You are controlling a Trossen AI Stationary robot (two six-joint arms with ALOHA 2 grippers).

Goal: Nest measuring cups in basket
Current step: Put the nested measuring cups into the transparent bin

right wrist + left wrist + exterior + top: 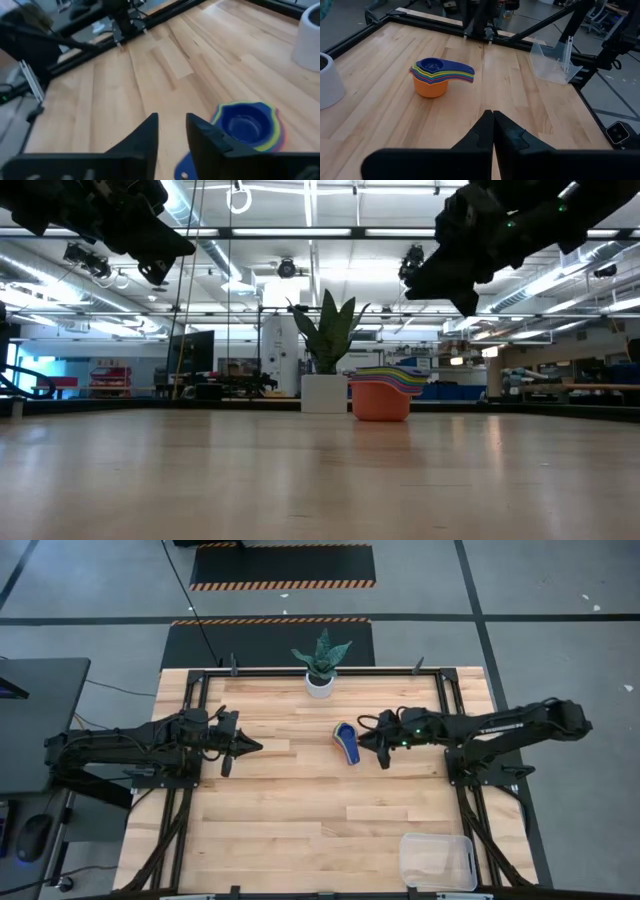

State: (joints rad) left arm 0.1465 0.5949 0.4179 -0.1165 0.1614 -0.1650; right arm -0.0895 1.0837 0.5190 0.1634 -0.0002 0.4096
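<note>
cup stack: measuring cups [346, 739] already nested into one stack, orange outermost at the bottom, navy innermost on top; standing upright on the table, mid-board, right of centre
stack axis: handles fanned together, pointing roughly toward the front edge in the high view; bowls at the far end
material: smooth glossy plastic, round bowls, short flat handles; light, likely to slide if nudged
right gripper: right gripper [172, 131] just beside the stack, handle side, raised above it; fingers slightly parted, holding nothing
left gripper: left gripper [250, 747] well apart from the stack, on the other side of the board; fingers pressed together, empty
nearer arm: right, clearly
basket: clear plastic basket [437, 861] at the front right corner, well apart from the stack, empty as far as visible
key relation: stack must travel toward the front right; handle bundle is the obvious pinch point
table: pale wood butcher-block table [300, 830], black frame
other: white plant pot [320, 685] at the back edge, near the stack
</note>
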